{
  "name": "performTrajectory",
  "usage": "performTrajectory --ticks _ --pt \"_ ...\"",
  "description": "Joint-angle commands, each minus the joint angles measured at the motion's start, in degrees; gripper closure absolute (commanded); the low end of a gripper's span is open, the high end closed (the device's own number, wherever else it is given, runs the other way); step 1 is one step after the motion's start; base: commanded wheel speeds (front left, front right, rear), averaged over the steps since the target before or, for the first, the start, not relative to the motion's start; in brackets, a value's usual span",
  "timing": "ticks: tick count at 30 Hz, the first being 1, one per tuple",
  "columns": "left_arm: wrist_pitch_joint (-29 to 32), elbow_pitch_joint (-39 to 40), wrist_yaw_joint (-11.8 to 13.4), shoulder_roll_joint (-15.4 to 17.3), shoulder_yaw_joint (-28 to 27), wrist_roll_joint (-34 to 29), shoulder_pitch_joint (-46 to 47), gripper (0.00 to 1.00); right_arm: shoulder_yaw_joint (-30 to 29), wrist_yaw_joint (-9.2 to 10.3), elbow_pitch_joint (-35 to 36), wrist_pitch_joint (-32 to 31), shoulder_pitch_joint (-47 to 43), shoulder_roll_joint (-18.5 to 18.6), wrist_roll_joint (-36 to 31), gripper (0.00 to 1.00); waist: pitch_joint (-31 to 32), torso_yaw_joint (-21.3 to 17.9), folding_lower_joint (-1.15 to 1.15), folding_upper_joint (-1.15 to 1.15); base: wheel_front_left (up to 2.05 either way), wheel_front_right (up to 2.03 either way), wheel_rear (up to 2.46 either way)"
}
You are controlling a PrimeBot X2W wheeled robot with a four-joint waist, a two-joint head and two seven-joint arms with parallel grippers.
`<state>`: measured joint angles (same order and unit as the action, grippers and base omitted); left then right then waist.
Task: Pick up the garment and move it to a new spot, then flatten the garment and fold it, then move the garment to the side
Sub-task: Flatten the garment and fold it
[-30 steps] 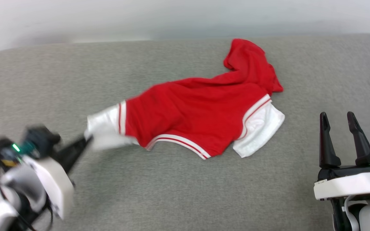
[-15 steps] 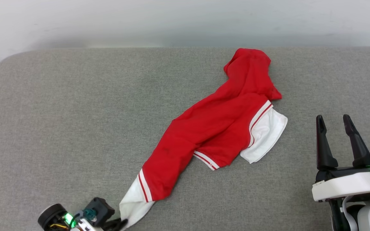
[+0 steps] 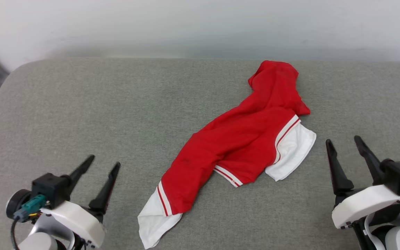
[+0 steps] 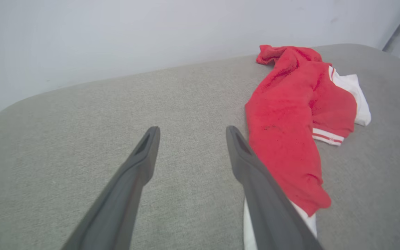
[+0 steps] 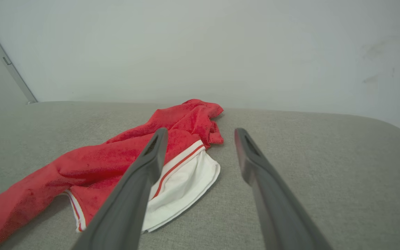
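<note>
Both grippers empty, garment down on the pad, not flattened.

I see the left gripper point(image 3: 105, 160) at the near left, fingers spread wide, nothing between them, clear of the cloth. The right gripper point(image 3: 342, 140) sits at the near right, also wide open and holding nothing, just right of the cloth and not touching it. The garment point(image 3: 241, 146) lies rumpled on the grey padded surface point(image 3: 82, 114), running diagonally from a bunched red end at the far right-of-centre down to a near white sleeve point(image 3: 153, 222) at the near centre. The other white sleeve point(image 3: 295, 152) is spread flat on its right side, facing the right gripper. Striped trim point(image 3: 228, 175) shows along the near edge. No lettering is visible from here. A pale wall point(image 3: 186, 24) stands behind the far edge.
</note>
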<state>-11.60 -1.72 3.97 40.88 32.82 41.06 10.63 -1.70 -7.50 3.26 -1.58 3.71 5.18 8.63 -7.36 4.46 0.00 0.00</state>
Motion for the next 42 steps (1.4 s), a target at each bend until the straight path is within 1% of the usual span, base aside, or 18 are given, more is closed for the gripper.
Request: performTrajectory --ticks 1,3,4,7,9,11,15,18,20,24,29,33,34,35,36,39,42 --pt "-0.8 0.4 0.6 -0.8 -0.7 0.3 -0.8 0.00 0.6 0.02 0.4 -1.0 -0.1 1.1 0.1 0.00 -0.1 0.6 0.00 0.00 0.00 0.00 0.00" --pt "-2.6 1.5 2.2 -2.6 -3.3 0.8 -1.1 0.00 2.8 0.02 0.7 -5.6 0.6 3.2 1.1 0.00 -0.5 1.4 0.00 0.00 0.00 0.00 0.00" --pt "-3.3 2.7 3.1 -4.5 -5.3 0.4 -1.6 0.00 5.3 0.03 0.7 -11.2 1.5 5.9 2.0 0.00 -1.0 2.3 0.00 0.00 0.00 0.00 0.00" --pt "-3.6 4.3 3.5 -7.8 -7.9 -0.8 -2.1 0.00 9.7 0.04 0.4 -20.6 3.4 10.1 4.5 0.00 -2.4 3.8 0.00 0.00 0.00 0.00 0.00" --pt "-3.7 5.0 2.8 -9.9 -9.3 -1.9 -2.3 0.00 12.5 0.02 0.0 -26.9 4.8 12.1 7.8 0.00 -3.5 4.8 0.00 0.00 0.00 0.00 0.00" --pt "-3.7 4.5 1.7 -10.9 -9.8 -4.0 -2.1 0.00 14.6 0.03 -0.2 -32.3 6.8 15.5 9.1 0.00 -4.4 6.1 0.00 0.00 0.00 0.00 0.00" --pt "-3.7 4.4 -0.5 -13.8 -11.6 -7.2 -0.8 0.00 17.6 0.03 -1.4 -40.9 10.2 18.3 11.6 0.00 -6.0 8.3 0.00 0.00 0.00 0.00 0.00" --pt "-3.6 4.1 -2.3 -15.7 -12.6 -9.5 -0.6 0.00 18.8 0.02 -2.9 -46.8 12.1 19.9 11.8 0.00 -7.0 9.7 0.00 0.00 0.00 0.00 0.00" --pt "-3.6 4.0 -3.5 -17.0 -13.3 -10.8 -0.3 0.00 19.7 0.02 -3.6 -48.9 13.4 20.3 11.9 0.00 -7.6 10.6 0.00 0.00 0.00 0.00 0.00" --pt "-3.6 2.7 -5.5 -19.0 -13.7 -13.6 -0.2 0.00 22.1 0.03 -5.8 -50.7 14.9 21.9 10.6 0.00 -8.5 12.1 0.00 0.00 0.00 0.00 0.00" --pt "-3.6 1.6 -7.3 -21.1 -14.0 -15.9 0.4 0.00 24.6 0.02 -9.4 -51.8 14.9 22.2 10.8 0.00 -9.2 13.5 0.00 0.00 0.00 0.00 0.00" --pt "-3.6 0.7 -8.3 -22.0 -14.6 -16.8 0.2 0.00 27.0 -0.09 -12.5 -52.4 14.2 21.7 13.4 0.00 -9.3 13.9 0.00 0.00 0.00 0.00 0.00" --pt "-3.6 0.6 -8.5 -22.1 -14.8 -16.9 0.1 0.00 27.3 -0.08 -13.2 -52.5 14.2 21.9 13.8 0.08 -9.4 13.9 0.00 0.00 0.00 0.00 0.00" --pt "-3.6 0.4 -8.6 -22.3 -15.0 -17.1 0.1 0.00 27.6 -0.08 -13.9 -52.6 14.1 22.3 14.0 0.74 -9.3 13.8 0.00 0.00 0.00 0.00 0.00" --pt "-3.6 0.1 -8.8 -22.4 -15.2 -17.2 0.0 0.00 27.9 -0.07 -14.5 -52.4 14.0 22.6 14.4 1.00 -9.1 13.7 0.00 0.00 0.00 0.00 0.00" --pt "-3.6 -0.6 -8.9 -22.5 -16.2 -17.6 -0.8 0.00 27.7 -0.05 -15.4 -51.8 13.2 24.0 15.6 1.00 -8.1 12.7 0.00 0.00 0.00 0.00 0.00" --pt "-3.6 -0.8 -9.2 -22.4 -17.3 -17.7 -1.6 0.00 27.5 0.04 -14.8 -51.8 11.7 26.1 16.3 1.00 -6.9 11.0 0.00 0.00 0.00 0.00 0.00"
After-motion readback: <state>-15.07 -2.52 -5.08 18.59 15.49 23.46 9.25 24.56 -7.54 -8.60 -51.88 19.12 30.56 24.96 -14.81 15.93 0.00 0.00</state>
